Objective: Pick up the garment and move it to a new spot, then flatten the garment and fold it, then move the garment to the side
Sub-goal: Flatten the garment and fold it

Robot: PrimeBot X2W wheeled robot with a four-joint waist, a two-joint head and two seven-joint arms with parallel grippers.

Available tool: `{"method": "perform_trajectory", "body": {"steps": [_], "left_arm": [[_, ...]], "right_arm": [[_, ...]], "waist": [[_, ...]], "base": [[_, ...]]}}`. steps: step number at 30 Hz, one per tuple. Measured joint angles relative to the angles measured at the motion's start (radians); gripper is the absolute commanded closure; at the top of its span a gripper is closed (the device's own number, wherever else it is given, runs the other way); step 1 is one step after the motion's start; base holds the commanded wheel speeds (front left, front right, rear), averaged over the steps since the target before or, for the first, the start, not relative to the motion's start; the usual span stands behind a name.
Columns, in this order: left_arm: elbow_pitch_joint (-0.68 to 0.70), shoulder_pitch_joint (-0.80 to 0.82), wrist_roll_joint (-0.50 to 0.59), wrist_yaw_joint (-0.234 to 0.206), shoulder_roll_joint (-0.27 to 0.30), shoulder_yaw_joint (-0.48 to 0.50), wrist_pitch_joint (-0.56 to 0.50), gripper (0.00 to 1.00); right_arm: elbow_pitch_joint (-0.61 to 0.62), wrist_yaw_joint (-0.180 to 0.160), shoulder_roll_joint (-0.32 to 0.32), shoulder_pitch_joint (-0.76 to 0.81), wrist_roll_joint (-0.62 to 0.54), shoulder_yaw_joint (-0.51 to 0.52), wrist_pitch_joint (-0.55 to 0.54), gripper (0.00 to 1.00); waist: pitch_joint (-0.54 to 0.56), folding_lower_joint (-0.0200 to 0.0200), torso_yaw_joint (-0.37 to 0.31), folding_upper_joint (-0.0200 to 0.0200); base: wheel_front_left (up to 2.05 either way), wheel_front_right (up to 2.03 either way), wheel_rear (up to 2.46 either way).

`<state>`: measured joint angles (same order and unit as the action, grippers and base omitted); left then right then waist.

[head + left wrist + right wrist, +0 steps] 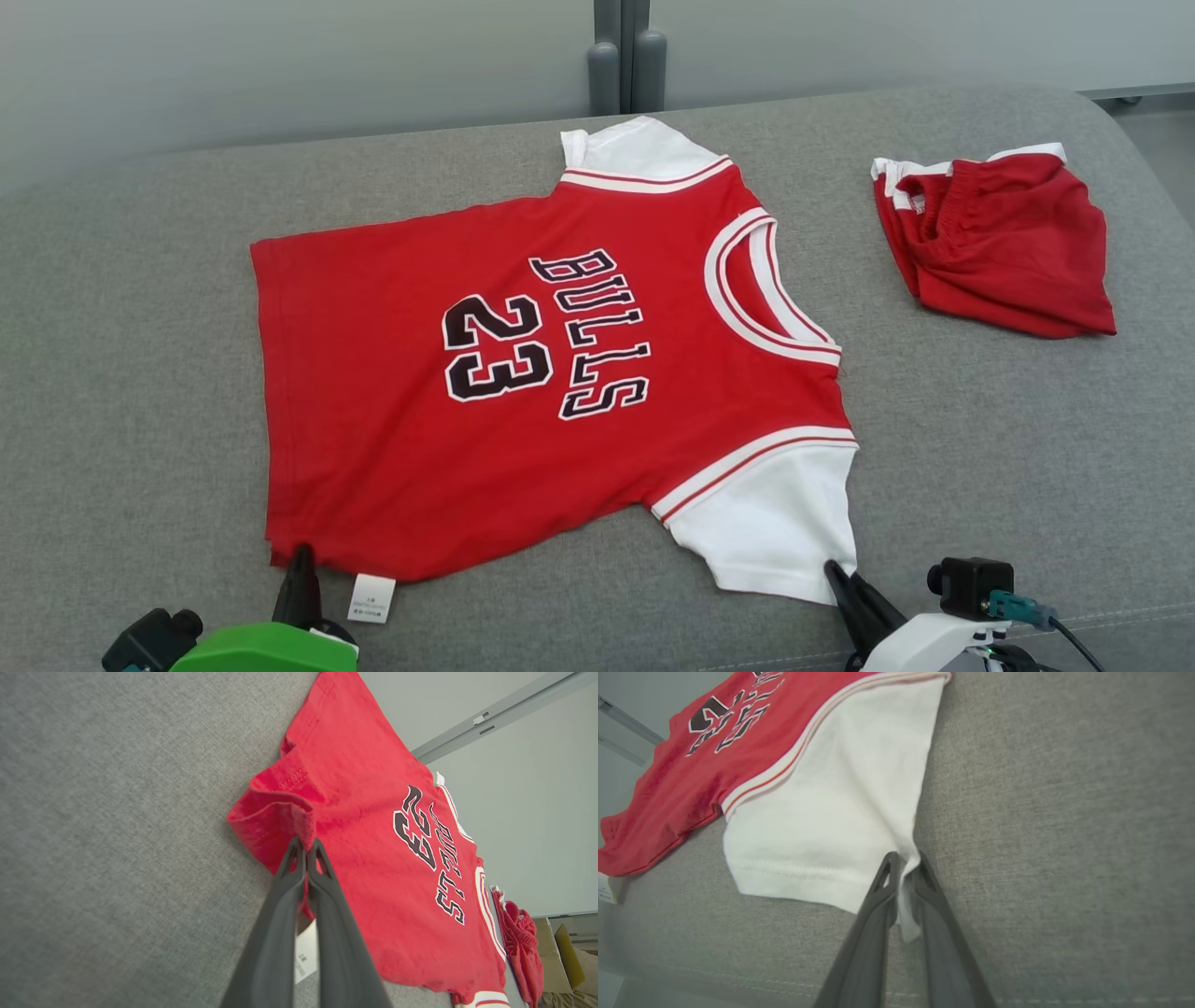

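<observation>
Red jersey (523, 373) with white sleeves lies spread flat, print up, at middle of grey cushion (980, 448); left claw (301, 560) closed, pinching near hem corner just beside white label (371, 597), hem puckered up at grip in left wrist view; right claw (836, 569) closing on tip of near white sleeve, cloth caught between its fingers; crumpled red shorts (1008, 252) lie well apart at cushion's far right

Jersey (373, 420) matt knit cloth; couch (980, 448) coarse weave.
</observation>
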<state>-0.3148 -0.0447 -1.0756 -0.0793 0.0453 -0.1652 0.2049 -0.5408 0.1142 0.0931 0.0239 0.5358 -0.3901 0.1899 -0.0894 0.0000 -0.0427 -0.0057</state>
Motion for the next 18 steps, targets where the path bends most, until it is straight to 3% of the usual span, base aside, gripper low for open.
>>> {"method": "perform_trajectory", "body": {"steps": [7,18], "left_arm": [[-0.006,0.000,0.000,0.000,0.000,0.006,0.009,1.00],[0.015,-0.001,0.021,0.002,0.000,0.017,0.017,1.00]], "right_arm": [[0.004,0.002,0.001,0.000,0.001,-0.001,0.017,1.00],[0.141,0.009,0.044,-0.056,0.023,0.041,0.044,1.00]], "waist": [[0.023,0.0000,-0.001,0.0001],[0.051,0.0000,-0.026,0.0000]], "base": [[0.00,0.00,0.00],[0.00,0.00,0.00]]}}
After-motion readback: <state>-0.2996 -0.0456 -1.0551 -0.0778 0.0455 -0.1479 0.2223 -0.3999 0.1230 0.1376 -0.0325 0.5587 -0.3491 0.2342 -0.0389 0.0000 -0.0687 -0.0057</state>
